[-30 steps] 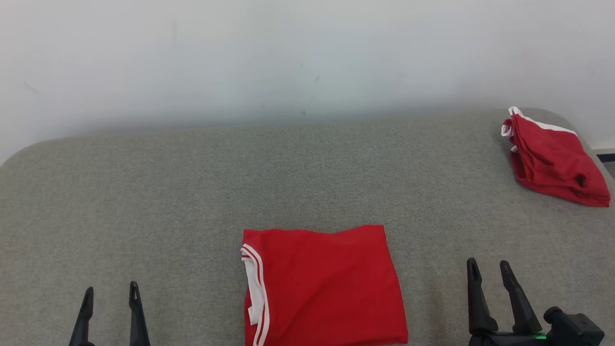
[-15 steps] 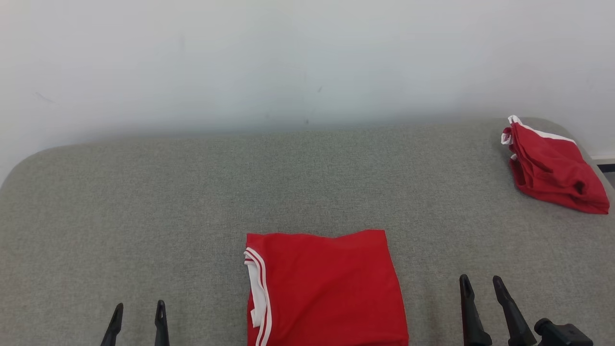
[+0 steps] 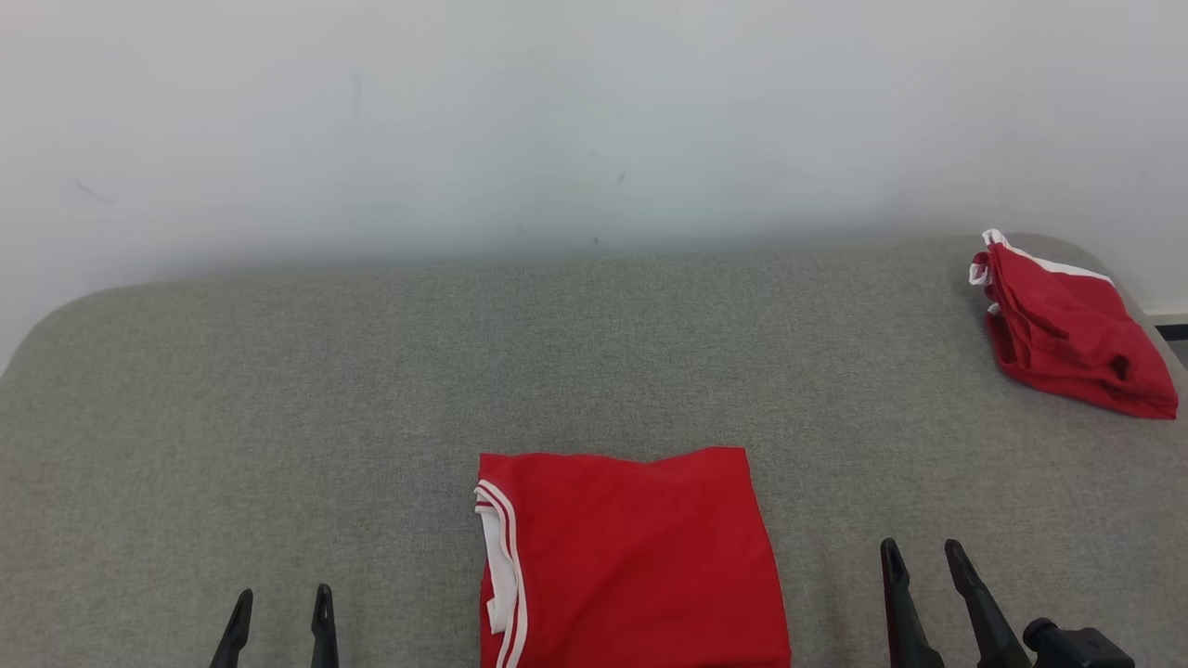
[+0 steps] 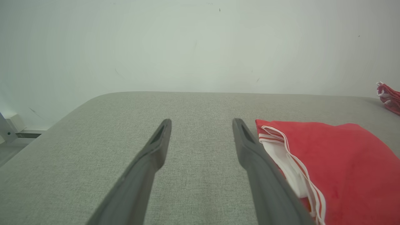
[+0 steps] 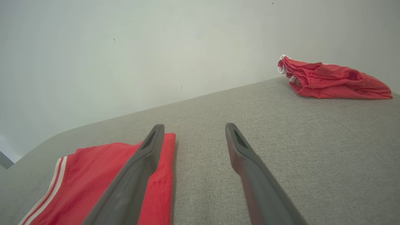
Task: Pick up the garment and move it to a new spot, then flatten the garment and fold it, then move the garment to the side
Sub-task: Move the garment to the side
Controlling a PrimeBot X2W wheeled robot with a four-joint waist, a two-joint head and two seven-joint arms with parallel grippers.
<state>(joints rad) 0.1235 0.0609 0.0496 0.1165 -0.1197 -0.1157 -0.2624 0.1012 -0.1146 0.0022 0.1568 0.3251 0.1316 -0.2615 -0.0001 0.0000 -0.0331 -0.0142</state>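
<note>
Folded red garment lay flat at the near middle of the grey fabric surface, a neat rectangle, its near end cut off by the bottom of the head view. White trim with thin red stripes ran down its left edge; the same trim showed in the left wrist view and in the right wrist view. Left gripper sat low to the garment's left, clear of the cloth in the head view, fingers spread wide with nothing between them; from its own camera the right-hand finger overlapped the striped edge, contact could not be told. Right gripper sat to the garment's right, also clear of it, jaws wide and empty. A crumpled red garment with white trim lay at the far right corner of the surface, well apart from the folded one. White wall stood behind the surface's far edge.
</note>
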